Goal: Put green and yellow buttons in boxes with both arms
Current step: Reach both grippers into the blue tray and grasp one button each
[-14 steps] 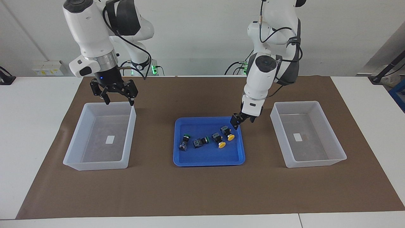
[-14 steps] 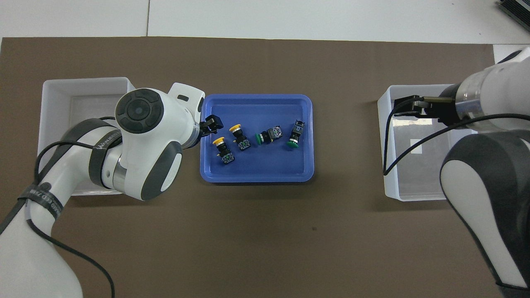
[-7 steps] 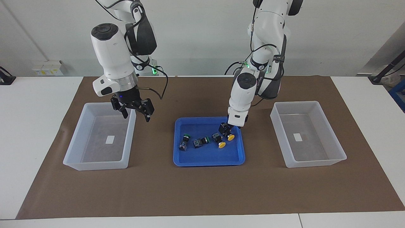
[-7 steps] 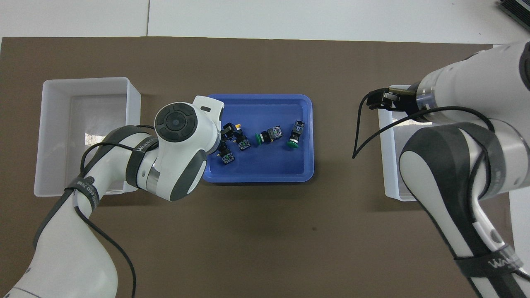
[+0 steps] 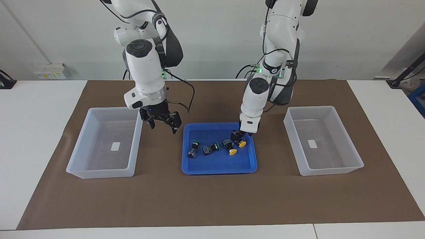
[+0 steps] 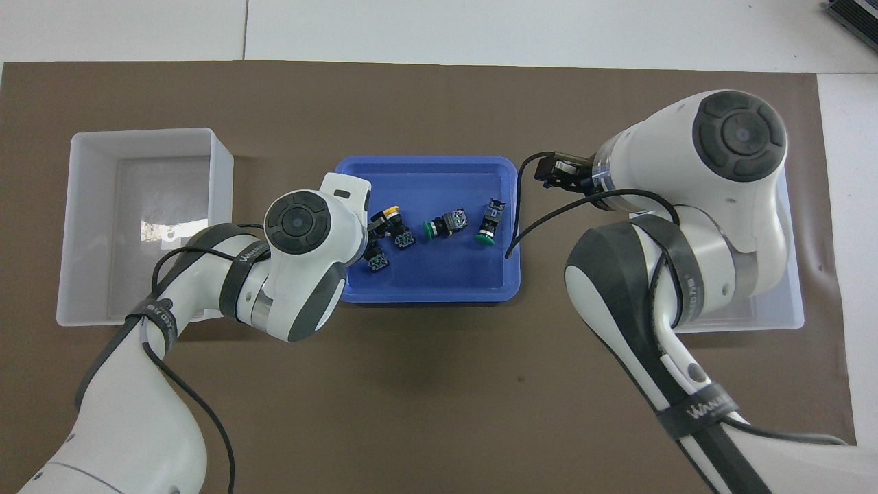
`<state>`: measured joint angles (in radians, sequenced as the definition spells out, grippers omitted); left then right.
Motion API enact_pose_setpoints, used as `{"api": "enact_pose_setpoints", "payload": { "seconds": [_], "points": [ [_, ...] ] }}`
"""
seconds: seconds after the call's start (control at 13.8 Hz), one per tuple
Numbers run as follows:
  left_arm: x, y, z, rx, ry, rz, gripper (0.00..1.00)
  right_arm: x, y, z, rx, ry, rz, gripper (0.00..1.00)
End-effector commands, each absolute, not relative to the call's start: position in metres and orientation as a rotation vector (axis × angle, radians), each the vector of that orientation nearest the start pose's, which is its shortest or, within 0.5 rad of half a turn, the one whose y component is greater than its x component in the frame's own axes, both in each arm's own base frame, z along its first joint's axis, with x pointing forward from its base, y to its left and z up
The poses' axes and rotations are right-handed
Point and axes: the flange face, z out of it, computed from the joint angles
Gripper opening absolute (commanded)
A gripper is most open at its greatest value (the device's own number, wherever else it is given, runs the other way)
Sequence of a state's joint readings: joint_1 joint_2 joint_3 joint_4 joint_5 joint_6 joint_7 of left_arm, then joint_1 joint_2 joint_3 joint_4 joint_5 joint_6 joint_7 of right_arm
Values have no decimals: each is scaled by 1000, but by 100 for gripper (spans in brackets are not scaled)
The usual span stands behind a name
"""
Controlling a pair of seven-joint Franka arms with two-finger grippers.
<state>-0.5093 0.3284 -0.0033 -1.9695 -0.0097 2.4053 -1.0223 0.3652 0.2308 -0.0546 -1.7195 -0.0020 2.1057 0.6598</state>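
Two green and two yellow buttons lie in a blue tray (image 5: 219, 170) (image 6: 425, 291). The green buttons (image 5: 193, 148) (image 5: 211, 148) lie toward the right arm's end. One yellow button (image 5: 229, 148) (image 6: 396, 226) lies beside them. My left gripper (image 5: 240, 134) (image 6: 375, 225) is down at the other yellow button (image 5: 241, 143) (image 6: 375, 262), at the tray's end toward the left arm; I cannot see whether it grips. My right gripper (image 5: 162, 126) (image 6: 552, 171) hangs open and empty over the mat, between the tray and a box (image 5: 99, 172) (image 6: 789, 302). The second box (image 5: 332, 170) (image 6: 137, 137) stands at the left arm's end.
A brown mat (image 5: 212, 199) covers the middle of the white table, and both boxes and the tray stand on it. Each box holds only a small white label. The right arm's elbow covers much of its box in the overhead view.
My right gripper has swung from over its box toward the blue tray, staying open. My left gripper has dropped from beside the tray's corner down onto the yellow button.
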Motion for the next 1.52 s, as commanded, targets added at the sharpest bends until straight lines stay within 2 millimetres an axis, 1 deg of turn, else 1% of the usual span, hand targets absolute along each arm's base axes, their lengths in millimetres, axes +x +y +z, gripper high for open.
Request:
{"api": "enact_pose_setpoints", "payload": {
  "seconds": [0.0,0.14,0.22,0.29,0.36,0.43,0.51,0.58,0.65,0.72,0.8,0.87,0.94,1.01,1.08,1.16,1.23,1.3,1.37,1.45],
  "points": [
    [530,-310,310,-3103,-900,-152,65,619,223,431,-3021,577,-243,100],
    [530,-312,310,-3112,-913,-173,60,620,239,409,-3020,590,-241,100],
    [530,-312,304,-3111,-913,-171,59,617,250,403,-3031,572,-245,100],
    [531,-313,301,-3113,-913,-174,57,618,253,396,-3034,593,-255,100],
    [531,-314,295,-3118,-912,-181,50,618,259,389,-3027,621,-264,100],
    [530,-316,292,-3121,-905,-184,43,613,279,378,-3029,606,-265,100],
    [530,-317,292,-3121,-900,-182,33,612,287,366,-3030,624,-270,100],
    [530,-317,294,-3124,-898,-186,20,610,293,356,-3044,635,-278,100],
    [531,-317,294,-3122,-895,-185,4,609,296,348,-3063,635,-281,100],
    [533,-317,296,-3120,-880,-191,0,609,298,341,-3069,633,-279,100],
    [535,-315,298,-3111,-853,-199,0,608,301,334,-3064,629,-285,98],
    [540,-316,305,-3103,-840,-205,0,608,301,332,-3061,637,-284,97],
    [547,-315,315,-3087,-836,-191,0,608,301,332,-3058,648,-284,94],
    [555,-318,326,-3072,-835,-177,0,608,301,331,-3054,661,-283,84],
    [564,-317,342,-3057,-836,-162,0,608,302,326,-3051,679,-279,81],
    [570,-315,356,-3052,-840,-160,0,608,302,321,-3052,688,-274,81],
    [576,-308,369,-3045,-861,-161,0,609,304,322,-3043,682,-287,81],
    [583,-297,386,-3037,-886,-168,0,607,307,320,-3046,672,-285,74],
    [590,-287,410,-3038,-896,-181,0,606,307,317,-3050,670,-280,71],
    [600,-273,428,-3028,-899,-171,0,605,307,316,-3052,671,-276,67]
  ]
}}
